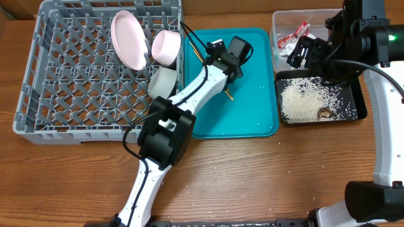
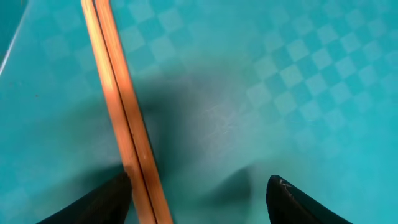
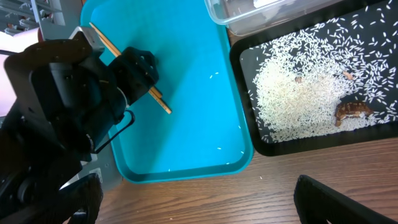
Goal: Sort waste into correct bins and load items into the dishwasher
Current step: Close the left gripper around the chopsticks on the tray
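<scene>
The pair of wooden chopsticks (image 2: pixel 121 106) lies on the teal tray (image 2: pixel 298 81). My left gripper (image 2: pixel 199 202) is low over it and open, the chopsticks just inside its left finger (image 2: pixel 99 202). In the overhead view the left gripper (image 1: pixel 228 74) covers most of the chopsticks (image 1: pixel 229 96). The dish rack (image 1: pixel 57 82) holds a plate (image 1: pixel 129 38) and two bowls (image 1: pixel 166 47). My right gripper (image 1: pixel 302 55) hangs open and empty by the bins, with bare table between its fingers (image 3: pixel 336 202). Rice (image 1: pixel 303 101) and a brown lump (image 1: pixel 325 113) lie in the black tray (image 1: pixel 356 94). A red-and-white wrapper (image 1: pixel 293 36) is in the clear tub (image 1: pixel 281 22).
A few stray rice grains lie on the teal tray (image 3: pixel 205 93) and on the wooden table (image 1: pixel 252 176) in front of it. The rack's lattice wall (image 1: pixel 180 69) stands right against the tray's left edge.
</scene>
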